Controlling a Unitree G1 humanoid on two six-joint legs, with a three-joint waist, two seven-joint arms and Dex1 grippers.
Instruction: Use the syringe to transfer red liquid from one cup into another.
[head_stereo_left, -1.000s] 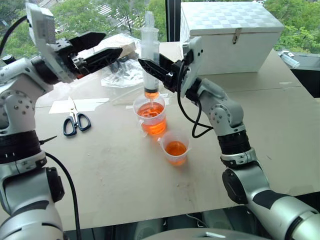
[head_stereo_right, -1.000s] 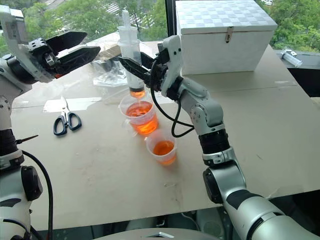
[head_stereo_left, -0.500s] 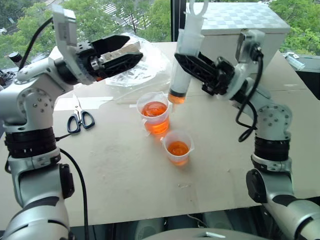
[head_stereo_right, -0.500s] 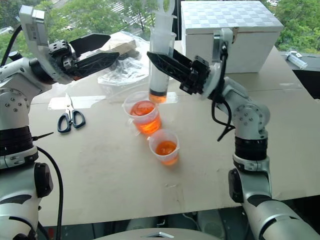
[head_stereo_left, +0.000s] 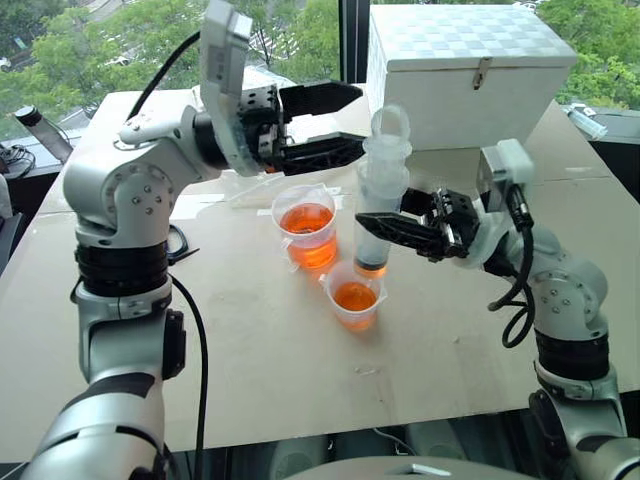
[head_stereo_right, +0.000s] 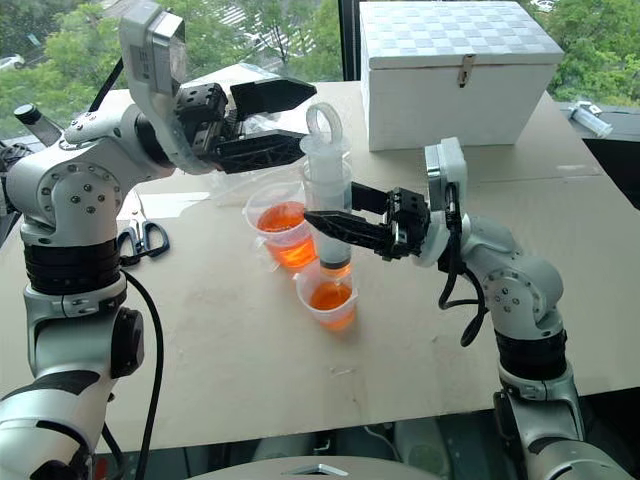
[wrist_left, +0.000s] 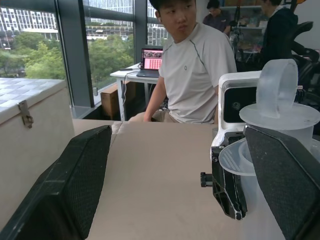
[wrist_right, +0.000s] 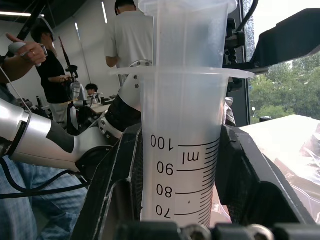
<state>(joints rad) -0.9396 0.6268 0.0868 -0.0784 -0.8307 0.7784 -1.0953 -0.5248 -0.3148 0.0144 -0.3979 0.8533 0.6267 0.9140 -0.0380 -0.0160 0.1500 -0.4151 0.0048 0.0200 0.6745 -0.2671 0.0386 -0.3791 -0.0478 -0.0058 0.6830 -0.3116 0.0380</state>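
My right gripper (head_stereo_left: 378, 214) is shut on the syringe (head_stereo_left: 381, 190) and holds it upright by the barrel. The white plunger ring is on top, and a thin band of red liquid (head_stereo_left: 370, 266) shows at the syringe's lower end. Its tip hangs just over the shorter cup (head_stereo_left: 354, 297), which holds orange-red liquid. The taller cup (head_stereo_left: 307, 226), also part full, stands just behind and to the left. My left gripper (head_stereo_left: 357, 118) is open and points right, level with the plunger top. In the right wrist view the barrel (wrist_right: 182, 150) sits between both fingers.
A white lidded box (head_stereo_left: 465, 70) stands behind the cups. Scissors (head_stereo_right: 135, 238) lie at the left, partly behind my left arm. Another syringe (head_stereo_left: 585, 120) lies at the far right edge. A seated person (wrist_left: 192, 75) shows beyond the table in the left wrist view.
My right gripper has carried the syringe from over the taller cup toward me to over the shorter cup. My open left gripper has swung right to the plunger top.
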